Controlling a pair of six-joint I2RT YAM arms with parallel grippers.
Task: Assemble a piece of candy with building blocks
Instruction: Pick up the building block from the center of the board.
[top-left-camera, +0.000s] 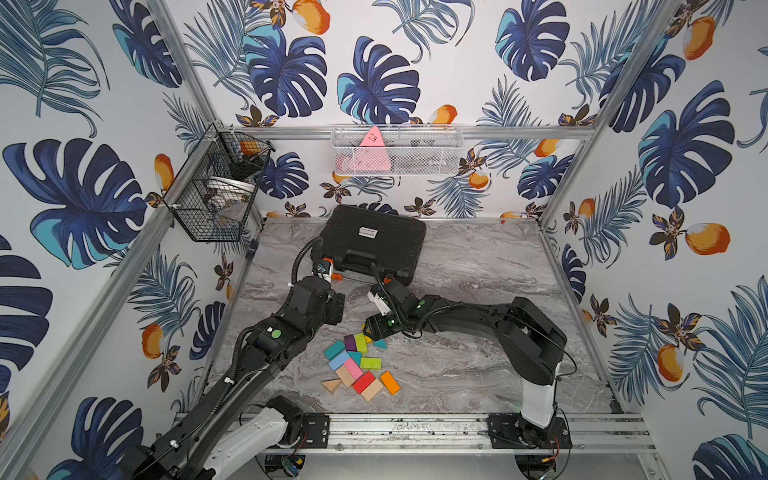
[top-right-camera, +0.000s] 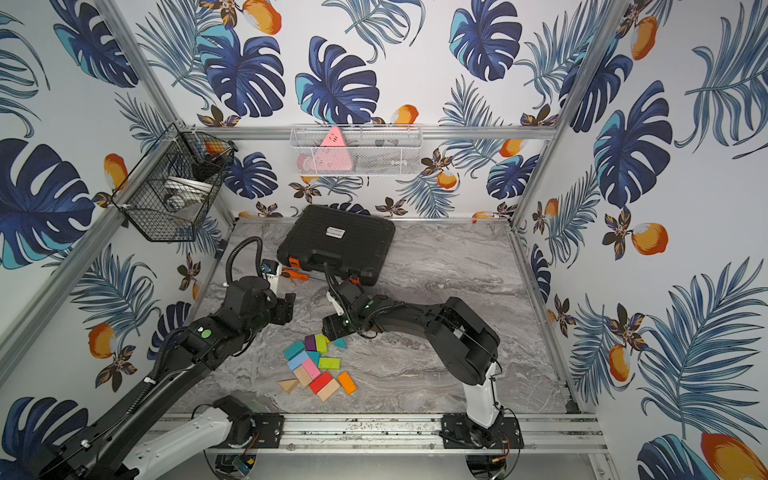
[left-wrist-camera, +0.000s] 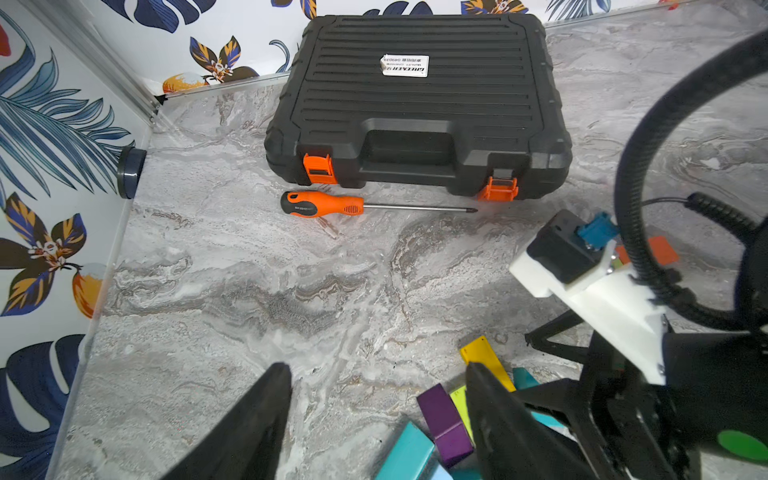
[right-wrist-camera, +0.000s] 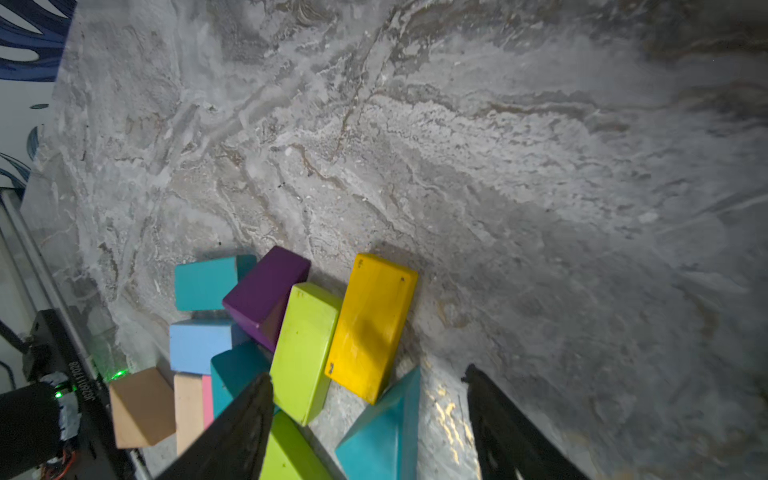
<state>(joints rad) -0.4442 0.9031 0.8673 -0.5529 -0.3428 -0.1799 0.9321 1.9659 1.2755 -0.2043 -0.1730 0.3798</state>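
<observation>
Spread and empty, the right claw (right-wrist-camera: 368, 374) hangs over the yellow brick (right-wrist-camera: 374, 324), probably lining up a grasp, while the spread left claw (left-wrist-camera: 378, 368) hovers aside.

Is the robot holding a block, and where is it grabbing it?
Nothing is held. Both pairs of jaws are open and empty; the right pair hangs over the teal wedge and yellow block.

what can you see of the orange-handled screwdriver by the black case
The orange-handled screwdriver has a ribbed orange grip with a black butt, and a slim bare metal shaft. It lies flat on the grey marble tabletop, alongside the latch side of the black plastic case, tip near one orange latch. Only the tabletop seems to touch it.
</observation>
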